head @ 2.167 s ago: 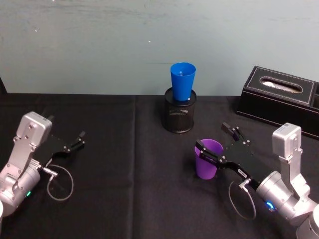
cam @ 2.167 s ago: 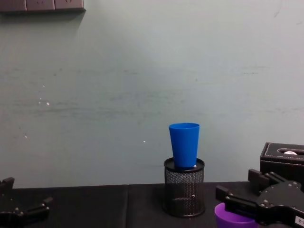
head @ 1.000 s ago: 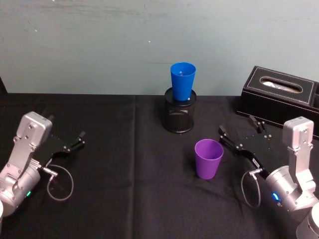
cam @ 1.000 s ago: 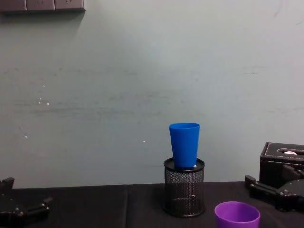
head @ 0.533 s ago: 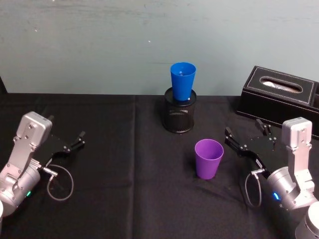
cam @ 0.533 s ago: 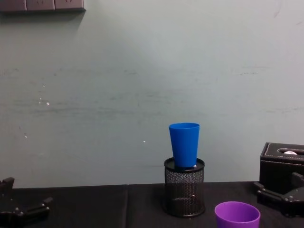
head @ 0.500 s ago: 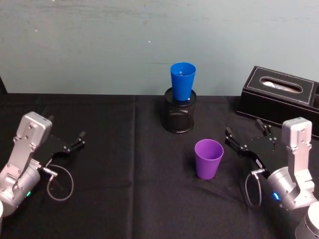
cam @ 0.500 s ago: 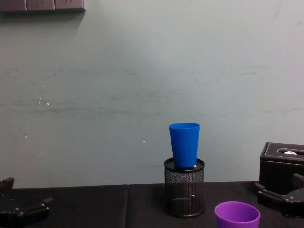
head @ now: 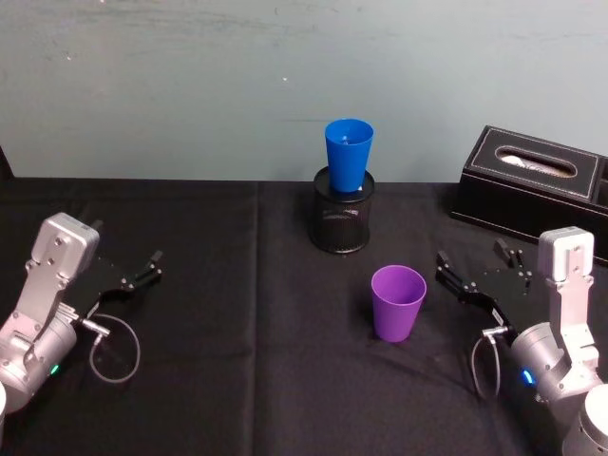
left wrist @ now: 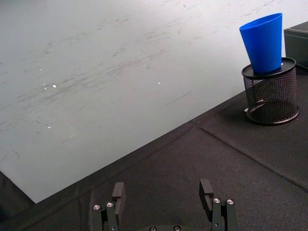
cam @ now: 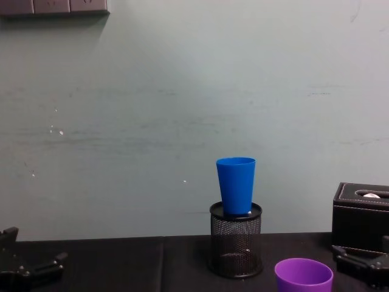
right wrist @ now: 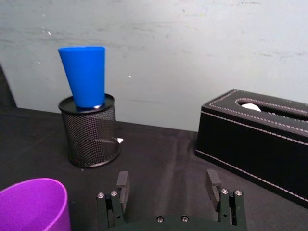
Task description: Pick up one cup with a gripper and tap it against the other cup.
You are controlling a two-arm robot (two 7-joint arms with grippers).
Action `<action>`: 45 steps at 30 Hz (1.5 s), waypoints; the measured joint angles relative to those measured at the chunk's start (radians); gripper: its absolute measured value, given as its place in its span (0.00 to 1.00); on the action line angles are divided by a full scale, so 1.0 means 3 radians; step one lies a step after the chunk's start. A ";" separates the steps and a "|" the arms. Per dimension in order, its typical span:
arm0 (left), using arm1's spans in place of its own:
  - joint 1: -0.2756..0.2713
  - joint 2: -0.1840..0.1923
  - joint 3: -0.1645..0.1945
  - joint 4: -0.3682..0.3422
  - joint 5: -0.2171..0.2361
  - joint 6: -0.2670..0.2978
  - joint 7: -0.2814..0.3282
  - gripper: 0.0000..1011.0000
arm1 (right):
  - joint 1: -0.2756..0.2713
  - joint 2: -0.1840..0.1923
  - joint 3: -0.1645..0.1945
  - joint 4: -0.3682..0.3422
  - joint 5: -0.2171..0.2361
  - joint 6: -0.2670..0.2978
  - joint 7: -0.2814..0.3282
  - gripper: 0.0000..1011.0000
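Head view: purple cup [head: 397,302] seen upright, mouth up, on table [head: 256,380] | right gripper [head: 480,269] beside it, jaws spread, apart | blue cup [head: 348,157] upright on upturned mesh holder [head: 341,224], base in view | left gripper [head: 142,271] parked, jaws spread.

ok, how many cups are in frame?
2. The blue cup stands upright on the upturned black mesh pen holder near the back wall. The purple cup stands upright on the table, nearer the robot, just left of the open right gripper.
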 joint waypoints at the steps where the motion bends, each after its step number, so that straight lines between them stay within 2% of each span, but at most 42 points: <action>1: 0.0000 0.0000 0.0000 0.0000 0.0000 0.0000 0.0000 1.00 | 0.0002 -0.0003 0.0003 0.0007 -0.0004 0.0008 -0.0005 0.99; 13: 0.0000 0.0000 0.0000 0.0000 0.0000 0.0000 0.0000 1.00 | 0.0032 -0.0042 0.0031 0.0111 -0.0093 0.0050 -0.0052 0.99; 45: 0.0000 0.0000 0.0000 0.0000 0.0000 0.0000 0.0000 1.00 | 0.0028 -0.0035 0.0024 0.0097 -0.0084 0.0046 -0.0050 0.99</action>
